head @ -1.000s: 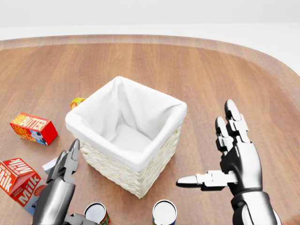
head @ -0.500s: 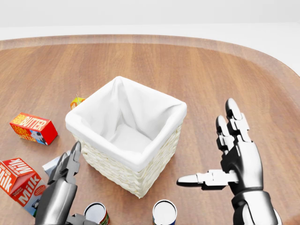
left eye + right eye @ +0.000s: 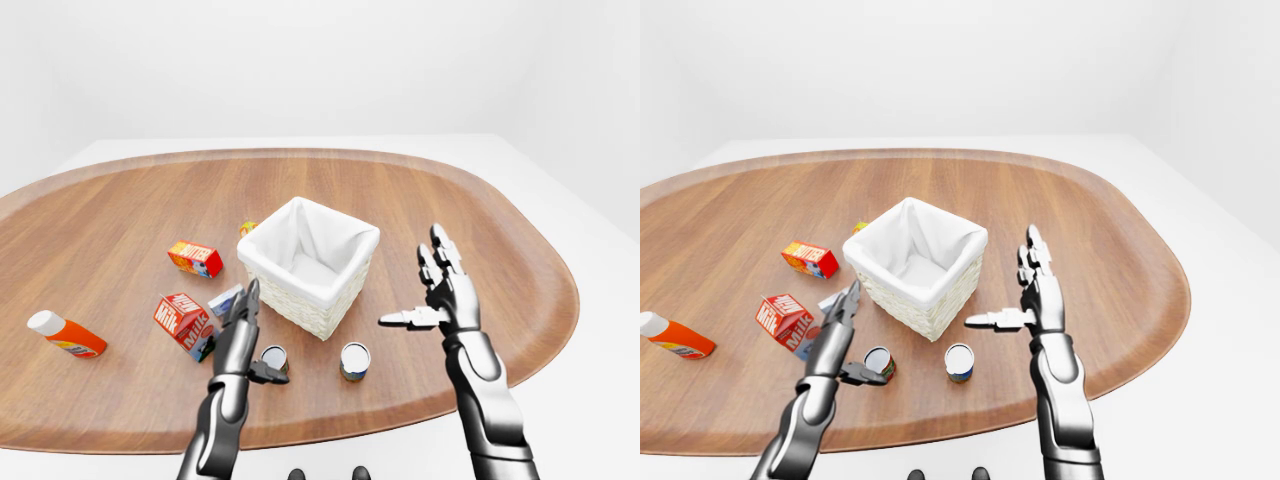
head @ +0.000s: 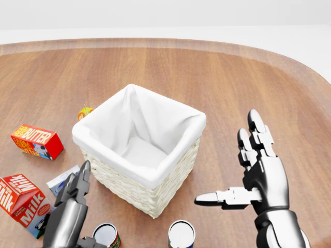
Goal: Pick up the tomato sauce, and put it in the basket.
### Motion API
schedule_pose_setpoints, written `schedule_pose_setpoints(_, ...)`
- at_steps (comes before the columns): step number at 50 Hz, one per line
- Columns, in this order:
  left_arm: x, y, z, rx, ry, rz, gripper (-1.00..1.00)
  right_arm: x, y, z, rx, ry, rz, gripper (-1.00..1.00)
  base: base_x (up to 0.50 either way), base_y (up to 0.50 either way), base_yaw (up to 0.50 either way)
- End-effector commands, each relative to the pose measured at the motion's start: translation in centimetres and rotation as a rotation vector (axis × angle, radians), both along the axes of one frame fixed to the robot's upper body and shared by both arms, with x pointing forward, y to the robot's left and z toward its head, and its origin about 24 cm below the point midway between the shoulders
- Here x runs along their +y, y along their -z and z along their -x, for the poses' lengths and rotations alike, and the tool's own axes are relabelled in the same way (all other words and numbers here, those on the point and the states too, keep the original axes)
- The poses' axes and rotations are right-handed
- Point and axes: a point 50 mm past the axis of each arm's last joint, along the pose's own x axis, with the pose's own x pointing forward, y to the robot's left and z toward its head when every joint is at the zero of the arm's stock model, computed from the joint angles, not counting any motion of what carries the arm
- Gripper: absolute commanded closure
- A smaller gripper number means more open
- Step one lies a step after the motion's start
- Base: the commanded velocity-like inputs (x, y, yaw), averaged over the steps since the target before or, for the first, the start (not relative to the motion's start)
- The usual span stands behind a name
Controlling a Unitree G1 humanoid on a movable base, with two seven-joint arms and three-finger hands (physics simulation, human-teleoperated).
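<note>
The tomato sauce, a small can with a red and green label, stands upright at the bottom of the head view, below the basket's left corner. The wicker basket with a white cloth lining sits mid-table and looks empty. My left hand is open just left of the can, fingers pointing up and its thumb reaching toward the can's side. My right hand hovers open to the right of the basket, palm facing left and thumb stretched out, holding nothing.
A blue-labelled can stands right of the tomato sauce. A milk carton, a butter box and a small white-blue box lie left of the basket. An orange bottle lies far left. The table edge runs close below the cans.
My left hand has sunk a little lower in the head view, uncovering more of the small white-blue box. The right hand, basket and cans have not moved.
</note>
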Motion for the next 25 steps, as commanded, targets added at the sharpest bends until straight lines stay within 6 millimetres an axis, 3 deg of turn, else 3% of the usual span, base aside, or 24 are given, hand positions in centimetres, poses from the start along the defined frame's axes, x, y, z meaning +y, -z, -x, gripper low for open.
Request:
schedule_pose_setpoints(1, 0.07, 1.04, -0.32, 0.024, -0.017, -0.019, -1.0, -0.01, 0.0, 0.04, 0.0, 0.0, 0.0, -1.0, 0.0, 0.0, 0.0)
schedule_pose_setpoints(25, -0.03, 1.68, -0.19, 0.035, -0.024, -0.041, -1.0, -0.06, -0.02, -0.01, -0.001, 0.002, -0.001, -1.0, 0.0, 0.0, 0.0)
